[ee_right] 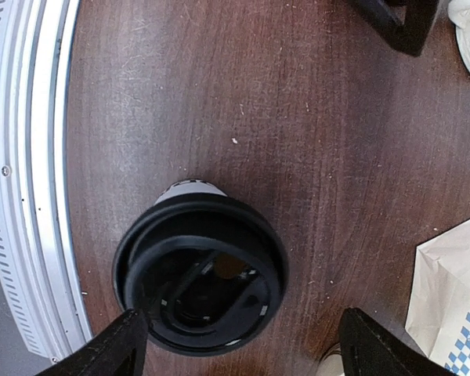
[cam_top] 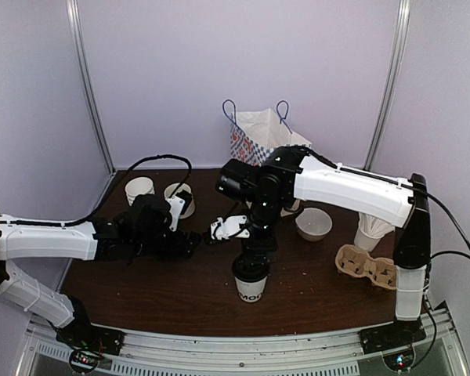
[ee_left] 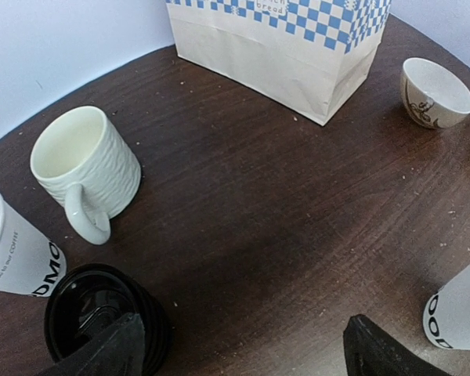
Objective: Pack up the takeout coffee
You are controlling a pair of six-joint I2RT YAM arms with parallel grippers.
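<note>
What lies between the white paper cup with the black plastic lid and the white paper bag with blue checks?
Only bare dark wooden table lies between the cup and the bag; the right wrist view shows it.

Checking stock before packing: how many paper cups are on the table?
2 standing singly: the lidded takeout coffee under the right gripper, a cup holding white sticks at right. A nested stack back left by the mug hides more.

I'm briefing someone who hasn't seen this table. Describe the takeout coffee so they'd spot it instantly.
On the dark wooden table, look toward the near edge, about midway across. The takeout coffee stands there: a white paper cup with black lettering, the only cup wearing a black lid.
</note>
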